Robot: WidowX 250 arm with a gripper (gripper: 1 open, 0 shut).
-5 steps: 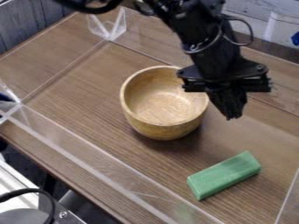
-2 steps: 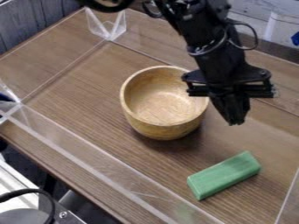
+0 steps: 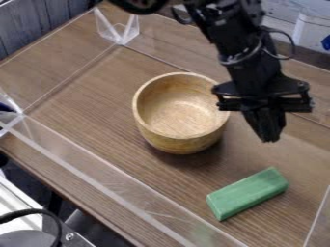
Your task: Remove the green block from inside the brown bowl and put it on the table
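a low clear acrylic wall (image 3: 91, 159) runs across the near side of the brown wood-grain table (image 3: 91, 87). the green block (image 3: 246, 193) lies flat on the tabletop at the near right, outside the brown bowl (image 3: 183, 113) and well apart from it. the bowl sits mid-table with nothing in it. just right of its rim the black gripper (image 3: 271, 130) points steeply down, jaws pinched together on nothing, above and behind the block. another clear wall (image 3: 123, 27) stands at the far edge.
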